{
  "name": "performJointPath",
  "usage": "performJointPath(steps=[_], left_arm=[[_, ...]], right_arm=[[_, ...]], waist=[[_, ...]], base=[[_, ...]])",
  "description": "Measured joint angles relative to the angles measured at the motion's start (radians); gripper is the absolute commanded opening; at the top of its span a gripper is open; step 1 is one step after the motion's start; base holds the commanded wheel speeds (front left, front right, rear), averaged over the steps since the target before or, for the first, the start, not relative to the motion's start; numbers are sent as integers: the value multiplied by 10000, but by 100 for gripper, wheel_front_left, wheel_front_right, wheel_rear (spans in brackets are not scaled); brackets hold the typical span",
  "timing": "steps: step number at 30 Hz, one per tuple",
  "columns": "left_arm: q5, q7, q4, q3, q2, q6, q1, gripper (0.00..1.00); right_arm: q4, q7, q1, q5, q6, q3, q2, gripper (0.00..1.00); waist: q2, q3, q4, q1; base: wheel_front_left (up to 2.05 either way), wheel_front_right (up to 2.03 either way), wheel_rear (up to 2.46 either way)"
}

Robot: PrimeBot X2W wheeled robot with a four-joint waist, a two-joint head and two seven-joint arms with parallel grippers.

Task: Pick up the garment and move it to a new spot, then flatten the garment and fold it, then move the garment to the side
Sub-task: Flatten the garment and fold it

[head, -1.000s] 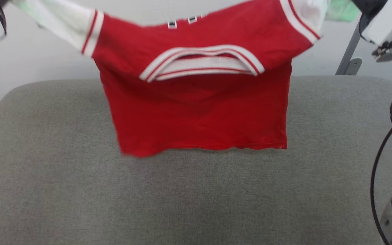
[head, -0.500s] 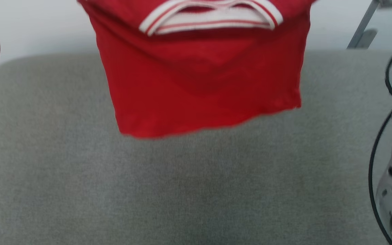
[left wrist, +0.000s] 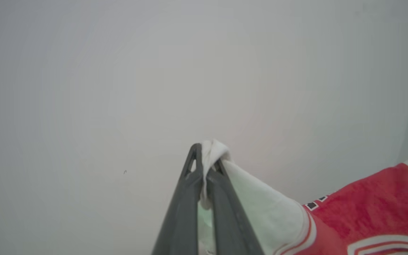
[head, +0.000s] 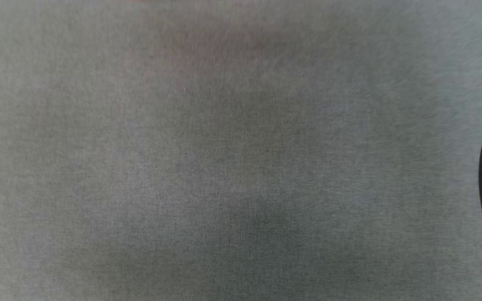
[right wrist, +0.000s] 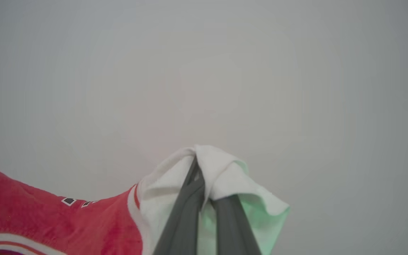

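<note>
Garment (left wrist: 367,202) — in left pincer (left wrist: 207,158) (right pincer (right wrist: 199,170))

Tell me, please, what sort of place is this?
Probably an indoor lab or test room: a grey cloth-covered table, a bare pale wall, and the left pincer and right pincer each gripping a sleeve of a red shirt.

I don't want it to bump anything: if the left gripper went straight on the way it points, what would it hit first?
The left gripper pinches the garment by a sleeve; past that, only a pale wall lies ahead; how far is unclear.
</note>
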Motion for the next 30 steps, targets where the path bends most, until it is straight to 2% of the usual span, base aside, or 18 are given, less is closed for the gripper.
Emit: performJointPath(steps=[3,6,10,12,15,18,20,25,30], left_arm=[[-15,-1133,577,-86,-117,-46,-127,0],[-40,-1942,1235,-366,-157,-86,-47,0],[-357,-2347,2004,-1009,-205,-86,504,0],[-656,-2334,2261,-1384,-270,-86,884,0],[-1078,-1927,2661,-1871,-345,-86,1441,0],[-1597,-1181,2838,-2376,-291,-86,2114,0],[-2165,-374,2909,-2587,-222,-86,2557,0],[-2832,1089,2368,-3172,318,-86,3849,0],[-3465,1996,1444,-3285,892,-73,5357,0]], right_arm=[[828,-767,-379,-431,0,293,-117,0],[1795,-940,-445,-617,0,633,-96,0],[2945,-752,-174,-424,6,1076,-15,0],[3369,-587,130,31,4,1193,29,0],[3789,-176,561,694,4,1375,46,0],[3960,416,1082,1540,2,1448,42,0],[3910,865,1418,1732,4,1843,-107,0],[3327,2182,2621,2991,2,2360,-527,0],[2063,3678,4275,3977,0,3020,-1156,0]], waist=[[0,434,84,0],[0,768,168,0],[0,964,286,0],[0,929,329,0],[0,779,374,0],[0,554,391,0],[0,364,400,0],[0,-223,418,0],[0,-899,424,0]], base=[[0,0,0],[0,0,0],[0,0,0],[0,0,0],[0,0,0],[0,0,0],[0,0,0],[0,0,0],[0,0,0]])
